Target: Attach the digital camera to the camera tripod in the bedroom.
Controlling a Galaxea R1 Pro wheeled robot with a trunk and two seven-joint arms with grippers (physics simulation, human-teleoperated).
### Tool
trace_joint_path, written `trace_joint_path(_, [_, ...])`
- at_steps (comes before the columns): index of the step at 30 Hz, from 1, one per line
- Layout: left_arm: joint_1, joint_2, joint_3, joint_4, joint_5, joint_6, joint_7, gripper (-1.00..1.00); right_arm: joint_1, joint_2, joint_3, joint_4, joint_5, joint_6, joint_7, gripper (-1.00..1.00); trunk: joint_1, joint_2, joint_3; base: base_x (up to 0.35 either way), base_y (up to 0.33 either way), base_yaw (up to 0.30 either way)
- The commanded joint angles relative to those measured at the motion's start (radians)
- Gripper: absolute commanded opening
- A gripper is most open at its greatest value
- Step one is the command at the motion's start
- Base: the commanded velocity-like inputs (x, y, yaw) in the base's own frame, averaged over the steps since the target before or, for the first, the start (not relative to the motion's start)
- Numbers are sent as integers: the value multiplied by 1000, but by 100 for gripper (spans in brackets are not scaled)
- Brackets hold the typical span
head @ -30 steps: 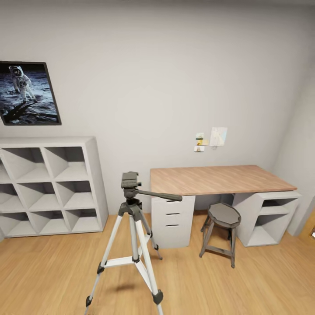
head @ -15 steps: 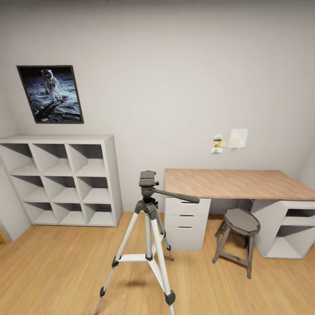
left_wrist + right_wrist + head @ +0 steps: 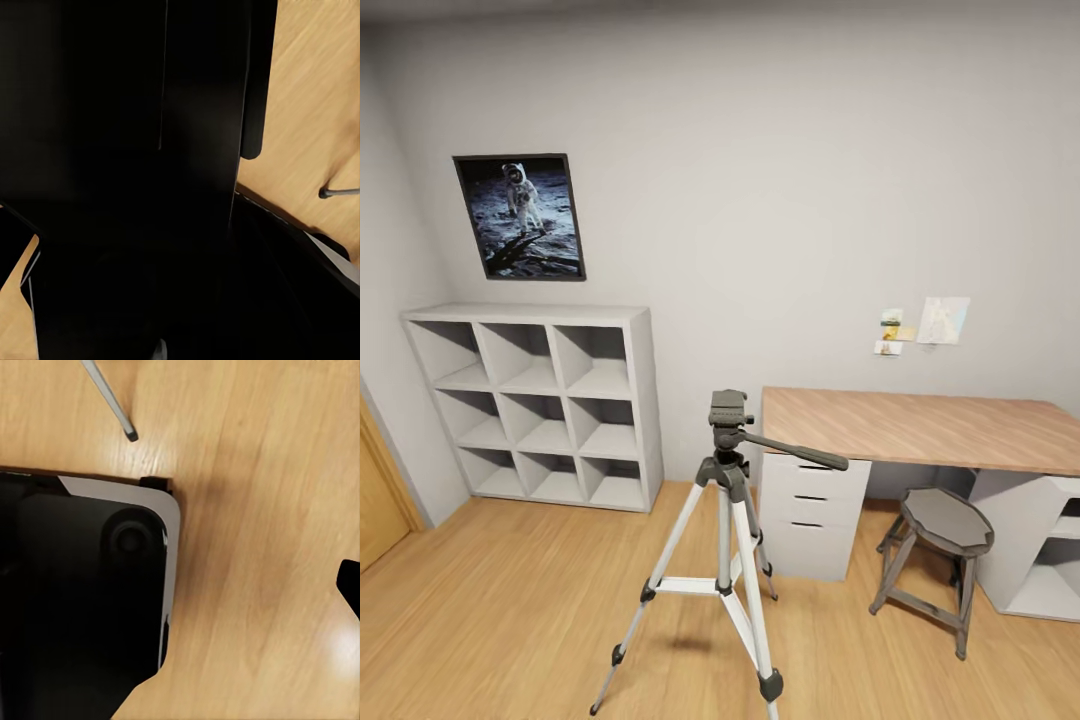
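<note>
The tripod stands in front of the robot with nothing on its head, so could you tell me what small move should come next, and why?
Probably keep looking around the room for the digital camera. The camera tripod stands on the wood floor with its pan head bare, and the desk top and white cube shelf hold no camera.

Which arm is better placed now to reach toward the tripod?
Right, tentatively: its wrist camera has an open look at the floor and one foot of the camera tripod, while the left wrist camera faces dark robot parts close up.
</note>
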Motion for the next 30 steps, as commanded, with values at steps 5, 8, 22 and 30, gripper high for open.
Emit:
trace_joint_path(5, [0, 0, -8, 0, 5, 3, 3, -100, -1, -3, -8, 2, 10, -5, 2, 100, 0, -1, 0, 0, 0, 7])
trace_joint_path(8, [0, 0, -8, 0, 5, 3, 3, -100, -1, -3, -8, 2, 10, -5, 3, 100, 0, -1, 0, 0, 0, 2])
trace_joint_path(22, [0, 0, -8, 0, 5, 3, 3, -100, -1, 4, -10, 2, 47, -7, 3, 100, 0, -1, -3, 0, 0, -9])
trace_joint_path(30, [0, 0, -8, 0, 5, 3, 2, -100, -1, -2, -10, 2, 65, -11, 7, 100, 0, -1, -14, 0, 0, -67])
